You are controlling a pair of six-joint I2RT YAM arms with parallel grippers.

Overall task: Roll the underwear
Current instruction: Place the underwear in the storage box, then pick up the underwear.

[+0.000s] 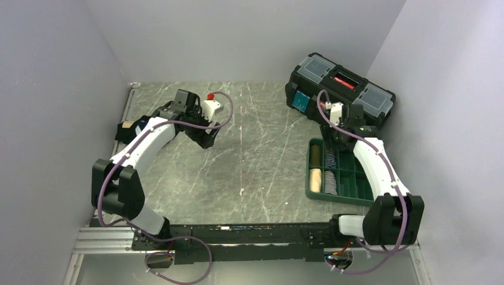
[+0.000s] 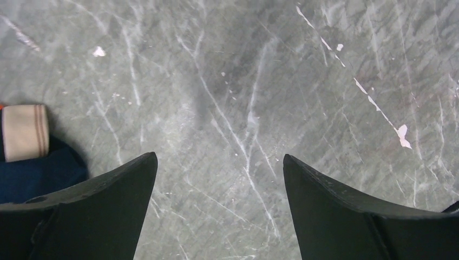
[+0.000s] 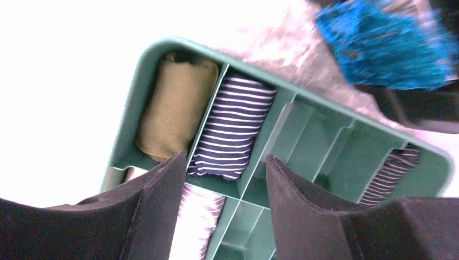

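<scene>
with both jaws gaping empty, the left is probably needing a low approach to the navy underwear (image 2: pixel 38 176), well apart from the tray (image 1: pixel 336 198).

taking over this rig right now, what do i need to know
Left gripper: open, empty, above bare table.
Right gripper: open, empty, over the far end of the green tray.
Things: rolled pieces sit in the tray, among them an olive roll and a navy striped roll in neighbouring compartments. A dark garment with tan band lies on the table beside the left gripper, outside the tray.
Done: several rolls stowed.
Left: the dark garment, apparently still to roll and stow.
</scene>
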